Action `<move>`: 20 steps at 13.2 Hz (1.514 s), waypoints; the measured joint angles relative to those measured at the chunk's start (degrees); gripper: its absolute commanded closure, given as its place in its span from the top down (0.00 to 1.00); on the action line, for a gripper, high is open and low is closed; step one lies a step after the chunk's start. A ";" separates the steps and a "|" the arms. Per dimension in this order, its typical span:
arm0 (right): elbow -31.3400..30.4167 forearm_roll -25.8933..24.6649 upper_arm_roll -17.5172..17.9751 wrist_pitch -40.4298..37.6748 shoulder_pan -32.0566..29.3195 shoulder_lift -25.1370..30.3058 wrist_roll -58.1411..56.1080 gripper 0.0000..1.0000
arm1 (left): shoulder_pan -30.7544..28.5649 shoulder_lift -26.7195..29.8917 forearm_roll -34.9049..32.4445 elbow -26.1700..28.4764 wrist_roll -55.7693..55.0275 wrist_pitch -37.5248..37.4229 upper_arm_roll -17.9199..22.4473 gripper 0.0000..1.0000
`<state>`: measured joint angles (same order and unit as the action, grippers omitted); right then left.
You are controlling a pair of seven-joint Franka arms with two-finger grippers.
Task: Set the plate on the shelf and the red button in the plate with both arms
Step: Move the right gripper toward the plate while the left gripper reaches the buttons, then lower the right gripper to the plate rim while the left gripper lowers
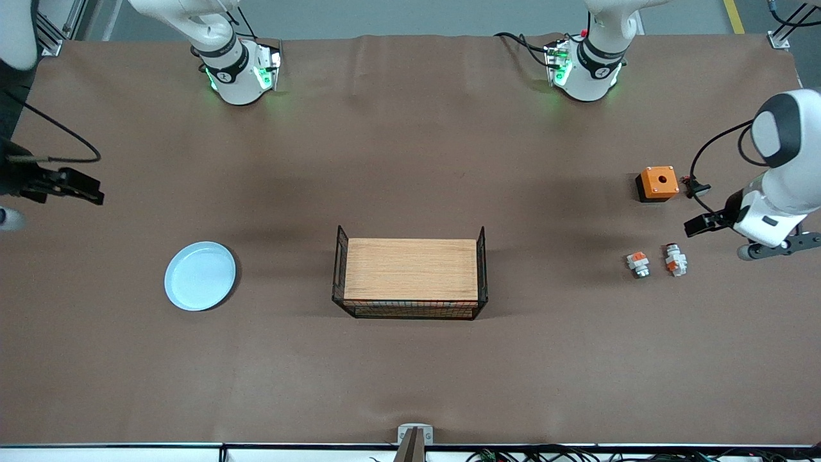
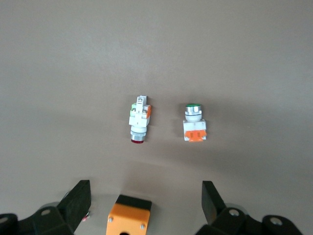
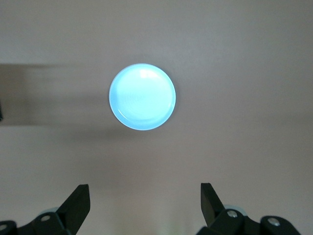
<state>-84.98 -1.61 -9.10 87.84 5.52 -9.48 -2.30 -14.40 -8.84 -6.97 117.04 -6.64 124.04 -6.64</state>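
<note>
The pale blue plate [image 1: 200, 276] lies flat on the brown cloth toward the right arm's end and shows in the right wrist view [image 3: 142, 96]. The red button [image 1: 674, 259], a white part with an orange-red middle, lies toward the left arm's end and shows in the left wrist view [image 2: 138, 119]. My left gripper [image 1: 691, 226] hangs open and empty over the cloth beside the orange box; its own view [image 2: 144, 191] shows the box top between the fingers, well below them. My right gripper [image 1: 96, 192] hangs open and empty over the cloth near the plate, also in its own view [image 3: 144, 192].
A wooden board in a black wire basket [image 1: 410, 269] stands mid-table. An orange box with a hole [image 1: 658, 183] [image 2: 128, 215] lies farther from the front camera than the button. A shorter white-and-orange part [image 1: 638, 264] [image 2: 194, 125] lies beside the button.
</note>
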 measured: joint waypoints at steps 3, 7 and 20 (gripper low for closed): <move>-2.42 -0.12 -0.29 6.07 -2.65 -3.54 -4.87 1.00 | -2.49 -4.12 -0.09 3.08 0.04 8.38 0.03 1.00; -13.93 -0.12 -0.36 22.51 -5.09 -4.76 -7.96 1.00 | -4.43 -11.94 -0.29 3.61 0.11 18.36 0.03 1.00; -21.14 10.25 -0.13 46.04 -8.39 -22.44 -7.89 0.99 | -5.49 -18.60 -3.66 3.54 0.12 26.32 0.07 0.75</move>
<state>-106.12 8.65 -9.23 133.88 -2.87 -31.92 -10.19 -19.89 -27.44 -10.63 120.58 -6.52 150.36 -6.57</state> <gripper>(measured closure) 0.004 0.150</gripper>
